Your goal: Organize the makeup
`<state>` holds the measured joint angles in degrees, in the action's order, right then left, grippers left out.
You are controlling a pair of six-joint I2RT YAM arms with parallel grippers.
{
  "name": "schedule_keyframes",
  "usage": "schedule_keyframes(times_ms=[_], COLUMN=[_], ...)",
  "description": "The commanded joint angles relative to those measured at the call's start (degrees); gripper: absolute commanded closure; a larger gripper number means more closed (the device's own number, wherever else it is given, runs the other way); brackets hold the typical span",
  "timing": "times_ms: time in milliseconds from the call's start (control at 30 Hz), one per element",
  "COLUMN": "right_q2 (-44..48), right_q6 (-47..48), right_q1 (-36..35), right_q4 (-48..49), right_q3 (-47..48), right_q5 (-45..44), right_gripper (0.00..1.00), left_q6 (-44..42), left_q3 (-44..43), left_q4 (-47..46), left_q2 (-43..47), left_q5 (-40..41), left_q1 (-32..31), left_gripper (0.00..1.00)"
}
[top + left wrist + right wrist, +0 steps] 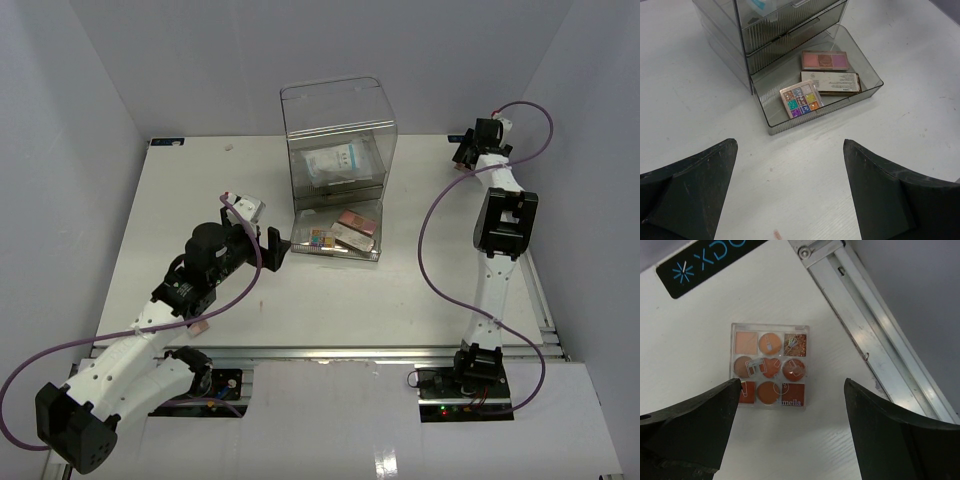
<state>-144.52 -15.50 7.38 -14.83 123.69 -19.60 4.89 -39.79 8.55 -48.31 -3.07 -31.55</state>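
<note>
The bottom drawer (870, 89) of the clear acrylic box (338, 110) is pulled out. In it lie a multicolour eyeshadow palette (801, 99), a pink palette (825, 60) and a flat brown-edged case (830, 82). A pale packet (335, 163) shows inside an upper drawer. My left gripper (790, 150) hovers open over bare table just in front of the drawer, with nothing between its fingers. At the far right corner my right gripper (792, 390) stands open above an orange-toned palette (770, 365) that lies flat on the table, just beyond the fingertips.
An aluminium rail (880, 335) runs along the table's right edge, close beside the orange palette. A black label strip (705, 260) marks the back edge. White walls enclose the table on three sides. The drawer box (770, 30) stands at the back centre.
</note>
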Motion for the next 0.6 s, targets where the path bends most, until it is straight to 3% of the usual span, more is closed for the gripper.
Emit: schedule_keyframes(times_ms=[0,367,567], right_q2=[-0.9,-1.3,-2.1], right_q6=[-2.1,-3.4,-3.7], right_q1=[-0.2,-0.1,-0.2], right_q4=[1.6,3.4,4.7], right_q3=[-0.1,-0.1,0.4], right_q5=[1.2,7.7,6.2], right_gripper=[0.1,0.1,0.1], left_q6=[-0.7,-0.8,-0.8], left_q3=[0.8,0.6,0.6], left_q4=[-1.1,-1.0,-1.1], left_q2=[0.2,0.3,0.2], left_q5=[-0.8,-0.8,-0.9], left_q1=[0.3,0.3,0.3], left_gripper=[0.02,0.02,0.02])
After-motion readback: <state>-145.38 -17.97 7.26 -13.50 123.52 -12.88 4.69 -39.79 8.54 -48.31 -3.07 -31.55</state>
